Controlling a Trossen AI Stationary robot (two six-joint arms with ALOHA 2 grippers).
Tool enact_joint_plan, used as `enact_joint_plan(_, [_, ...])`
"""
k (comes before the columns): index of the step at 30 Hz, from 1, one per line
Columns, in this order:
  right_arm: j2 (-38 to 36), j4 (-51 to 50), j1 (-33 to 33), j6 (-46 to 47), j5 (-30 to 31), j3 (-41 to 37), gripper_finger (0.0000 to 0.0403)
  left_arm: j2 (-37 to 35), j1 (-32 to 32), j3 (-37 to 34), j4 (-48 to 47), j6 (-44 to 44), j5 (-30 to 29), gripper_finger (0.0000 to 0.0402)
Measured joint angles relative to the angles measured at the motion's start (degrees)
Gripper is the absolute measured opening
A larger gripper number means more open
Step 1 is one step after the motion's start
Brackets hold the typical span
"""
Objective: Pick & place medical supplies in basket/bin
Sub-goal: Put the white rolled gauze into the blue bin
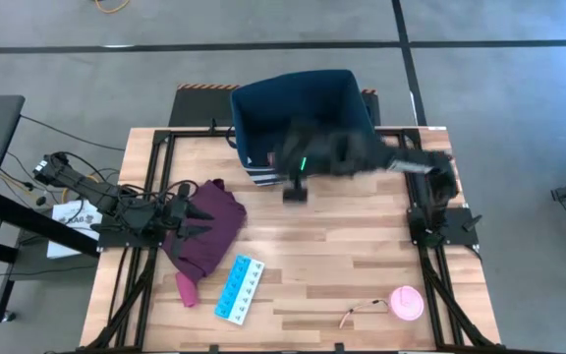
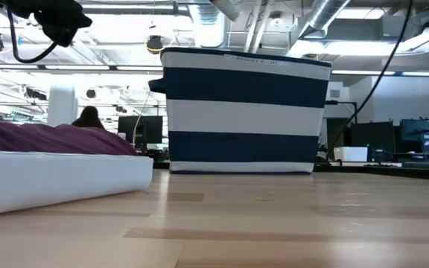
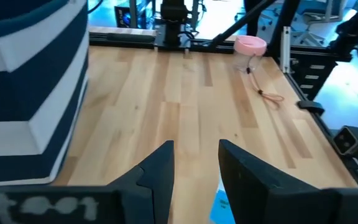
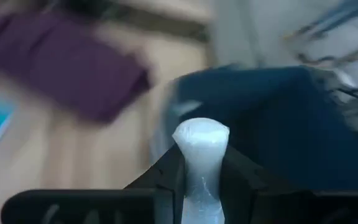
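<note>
Carrying a small white piece (image 4: pixel 201 155), your right gripper (image 4: pixel 201 177) pinches it near the bin (image 1: pixel 303 113); looks soft, light, so keep squeeze gentle. Left gripper (image 3: pixel 194 168) narrow, empty.

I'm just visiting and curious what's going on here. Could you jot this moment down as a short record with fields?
Right gripper: shut on a small white piece, near the bin's front wall
Left gripper: open, empty, at the maroon cloth
Bin: large dark-blue fabric bin with white stripes, at the table's far edge
On the table: light-blue pill organizer strip; clear round jar with a pink lid and tan cord
</note>
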Motion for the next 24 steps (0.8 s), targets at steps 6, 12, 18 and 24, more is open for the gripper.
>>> enact_joint_plan(6, [-0.7, 3.9, -15.3, 5.7, -4.6, -0.3, 0.0067, 0.0, 0.0, 0.0, -0.1, 0.0, -0.5, 0.0114])
enact_joint_plan(12, [7.6, 5.9, -25.1, 4.6, -24.4, -1.7, 0.0075, 0.0, 0.0, 0.0, -1.1, 0.0, 0.5, 0.0114])
enact_joint_plan(18, [15.5, 6.3, -29.0, -0.3, -28.1, -1.8, 0.0116, 0.0, 0.0, 0.0, -3.7, -0.5, 1.1, 0.0114])
enact_joint_plan(24, [19.3, 7.0, -30.1, -4.5, -28.9, -1.7, 0.0179, 0.0, 0.0, 0.0, -4.1, -1.4, 1.1, 0.0114])
